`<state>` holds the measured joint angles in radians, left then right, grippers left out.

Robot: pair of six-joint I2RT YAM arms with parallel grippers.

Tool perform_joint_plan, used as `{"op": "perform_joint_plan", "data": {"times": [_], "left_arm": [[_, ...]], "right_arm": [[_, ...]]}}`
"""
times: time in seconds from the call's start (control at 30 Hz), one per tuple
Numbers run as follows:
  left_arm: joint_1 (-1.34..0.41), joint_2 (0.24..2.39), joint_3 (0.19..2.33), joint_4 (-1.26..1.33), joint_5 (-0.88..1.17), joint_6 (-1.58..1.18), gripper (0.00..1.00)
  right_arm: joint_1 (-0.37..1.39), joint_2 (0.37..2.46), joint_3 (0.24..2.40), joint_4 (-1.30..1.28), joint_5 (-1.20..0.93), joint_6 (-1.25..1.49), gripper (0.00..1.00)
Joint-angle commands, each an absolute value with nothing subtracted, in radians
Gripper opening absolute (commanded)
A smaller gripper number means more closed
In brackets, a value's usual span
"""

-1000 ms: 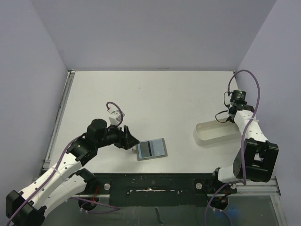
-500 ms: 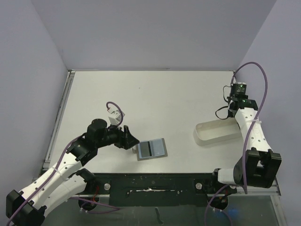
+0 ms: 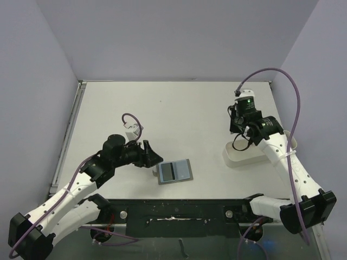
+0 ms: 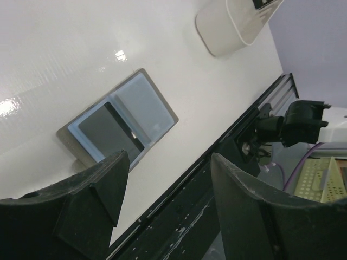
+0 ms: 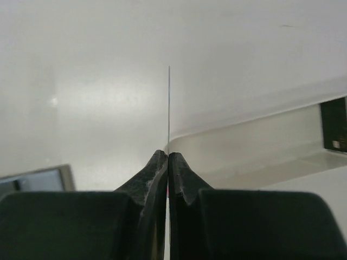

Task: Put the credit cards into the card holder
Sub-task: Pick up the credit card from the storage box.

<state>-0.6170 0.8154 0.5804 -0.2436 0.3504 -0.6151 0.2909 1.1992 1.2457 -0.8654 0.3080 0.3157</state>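
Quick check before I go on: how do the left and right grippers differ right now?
The left gripper stands part open and holds nothing; the right gripper is pinched shut on a thin card, seen edge-on. The left gripper sits beside the open card holder; the right gripper is over by the white tray. Both have black fingers.

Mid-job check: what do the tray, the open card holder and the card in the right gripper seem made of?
The tray: glossy white plastic, probably; rounded moulded rim. The card holder: grey-olive edge, smooth light blue lining, perhaps fabric or faux leather. The card in the right gripper: very thin, stands straight edge-on, so stiff, probably plastic.
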Motion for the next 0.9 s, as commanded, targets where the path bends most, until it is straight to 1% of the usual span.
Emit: {"op": "perform_joint_plan", "data": {"times": [0.0, 0.17, 0.3, 0.5, 0.57, 0.87], "left_arm": [[-0.605, 0.848, 0.646, -0.052, 0.386, -0.762, 0.59], [-0.604, 0.870, 0.627, 0.098, 0.395, -0.910, 0.57], [-0.603, 0.868, 0.581, 0.222, 0.386, -1.038, 0.54], [-0.601, 0.850, 0.513, 0.402, 0.365, -1.176, 0.53], [-0.600, 0.838, 0.508, 0.410, 0.341, -1.185, 0.53], [-0.598, 0.820, 0.529, 0.349, 0.320, -1.171, 0.53]], "right_arm": [[0.405, 1.149, 1.218, -0.759, 0.112, 0.468, 0.00], [0.534, 1.110, 1.099, -0.523, -0.101, 0.568, 0.00], [0.642, 1.113, 1.062, -0.392, -0.173, 0.615, 0.00], [0.733, 1.087, 0.972, -0.144, -0.305, 0.710, 0.00], [0.745, 1.078, 0.951, -0.089, -0.335, 0.734, 0.00], [0.775, 1.051, 0.899, -0.014, -0.373, 0.798, 0.00]]}}
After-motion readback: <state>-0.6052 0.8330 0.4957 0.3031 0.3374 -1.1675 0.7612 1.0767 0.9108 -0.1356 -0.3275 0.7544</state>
